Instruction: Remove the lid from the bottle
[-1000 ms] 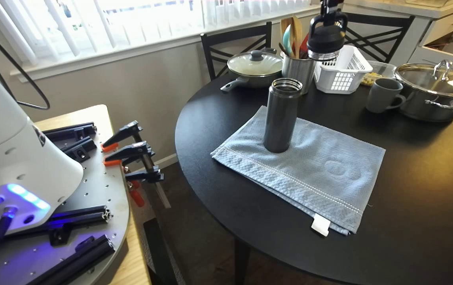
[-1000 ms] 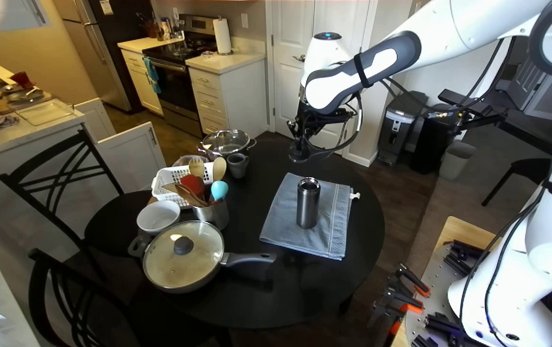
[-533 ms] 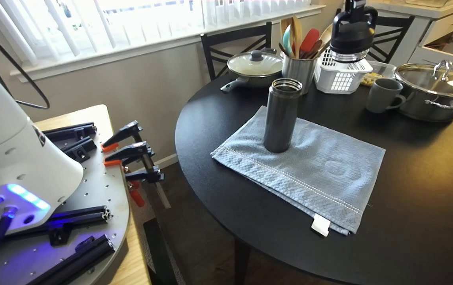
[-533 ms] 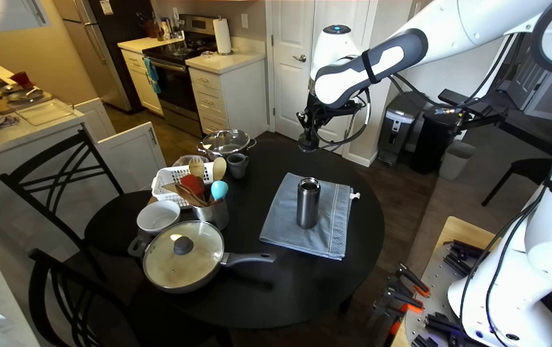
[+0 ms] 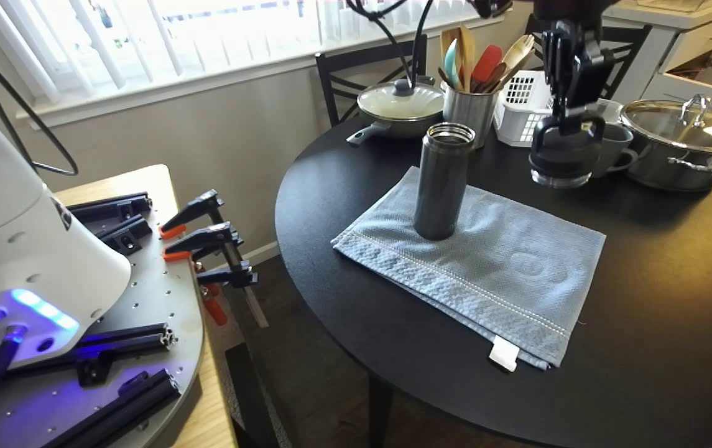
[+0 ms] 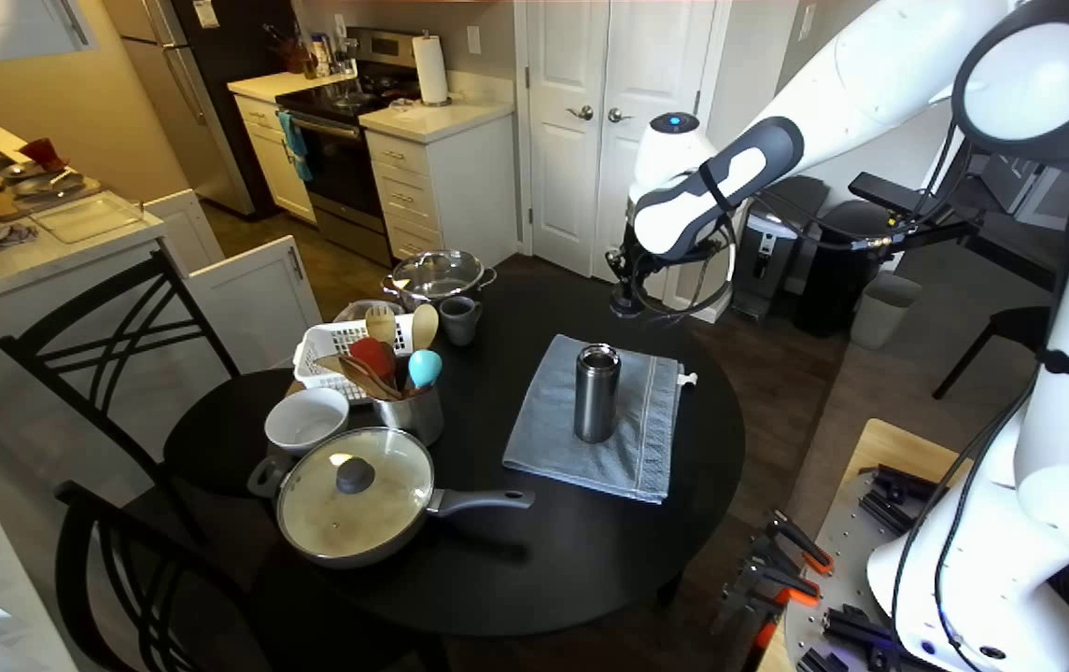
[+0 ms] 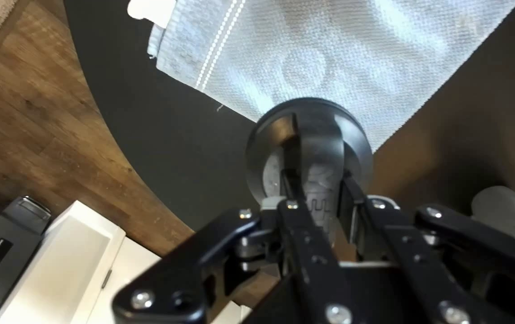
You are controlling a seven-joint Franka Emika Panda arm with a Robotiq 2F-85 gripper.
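The lid [image 5: 564,158] is a chunky black round cap with a carry loop and a paler threaded rim below. It also shows in both exterior views [image 6: 625,304] and in the wrist view [image 7: 309,112]. My gripper [image 7: 318,177] is shut on the lid's loop, one finger on each side. The gripper [image 5: 573,124] holds the lid upright in the air, apart from the bottle. The bottle [image 5: 441,186] is a tall dark grey cylinder. It stands upright with its threaded mouth open on the folded blue-grey towel [image 5: 517,249]; it also shows in an exterior view [image 6: 597,397].
On the round black table [image 5: 356,298] stand a covered pan [image 5: 399,109], a utensil holder [image 5: 467,115], a white basket [image 5: 520,115], a grey mug [image 5: 614,146] behind the lid, and a large pot [image 5: 679,162]. A white bowl [image 6: 306,420] shows too.
My gripper has carried the lid sideways, farther from the bottle, and then lowered it toward the table. The bottle and towel have not moved.
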